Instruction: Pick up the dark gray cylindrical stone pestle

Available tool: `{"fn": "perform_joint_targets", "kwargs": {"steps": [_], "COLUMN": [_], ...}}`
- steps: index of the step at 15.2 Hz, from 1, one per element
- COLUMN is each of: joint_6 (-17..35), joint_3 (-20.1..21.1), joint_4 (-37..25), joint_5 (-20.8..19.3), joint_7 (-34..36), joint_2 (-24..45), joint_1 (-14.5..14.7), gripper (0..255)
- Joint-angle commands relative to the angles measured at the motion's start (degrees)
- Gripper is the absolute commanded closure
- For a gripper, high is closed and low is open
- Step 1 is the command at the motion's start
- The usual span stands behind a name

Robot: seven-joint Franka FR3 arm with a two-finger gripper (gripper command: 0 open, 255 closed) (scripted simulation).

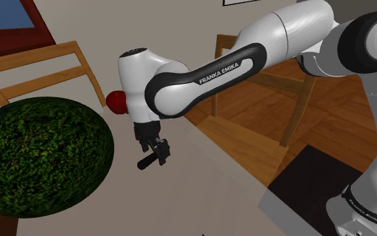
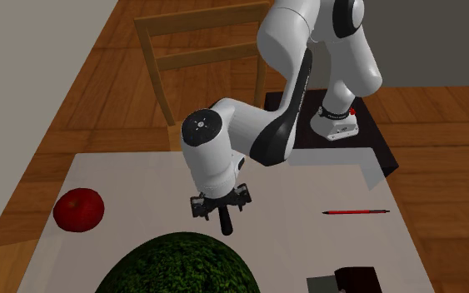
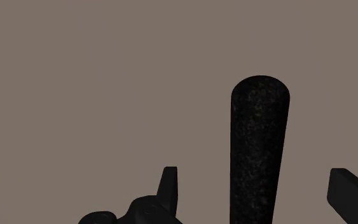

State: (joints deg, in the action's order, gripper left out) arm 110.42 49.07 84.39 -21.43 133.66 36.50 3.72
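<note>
Dark grey and speckled, the pestle (image 3: 260, 140) runs lengthwise between my two black fingers (image 3: 170, 184), its rounded end pointing away from my hand. In the wrist view there is a gap on each side of it. My jaws are spread and straddle the pestle without touching it, so nothing is held.

From the shoulder view the pestle (image 1: 144, 162) pokes out just below my fingertips, towards that view's left. In the second exterior view it (image 2: 226, 221) sticks out under my hand, towards the bottom of that view. It lies low against the pale tabletop (image 2: 307, 179). I cannot tell whether it touches the surface.

Just beside the pestle is a large round mass, mottled dark green (image 2: 178, 266), and its edge comes close to the pestle's far end. A red apple (image 2: 79, 208) sits on the tabletop well off towards the second exterior view's left, near the green mass (image 1: 39, 154). On the other side, well apart from my hand, lies a thin red pen (image 2: 356, 212). A small dark block (image 2: 361, 279) sits at the tabletop's near edge. A wooden chair (image 2: 199, 50) stands on the wooden floor (image 2: 82, 75) beyond the tabletop.
</note>
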Motion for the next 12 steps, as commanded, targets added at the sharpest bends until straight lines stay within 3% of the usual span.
{"fn": "perform_joint_targets", "kwargs": {"steps": [1, 2, 12], "joint_6": [0.55, 0.68, -0.08], "joint_3": [-0.08, -0.01, 0.07], "joint_4": [0.49, 0.79, 0.02], "joint_5": [-0.10, -0.03, 0.07], "joint_7": [-0.01, -0.02, -0.08], "joint_2": [0.09, -0.08, -0.12], "joint_1": [-0.15, -0.31, -0.14], "gripper": [0, 255, 255]}}
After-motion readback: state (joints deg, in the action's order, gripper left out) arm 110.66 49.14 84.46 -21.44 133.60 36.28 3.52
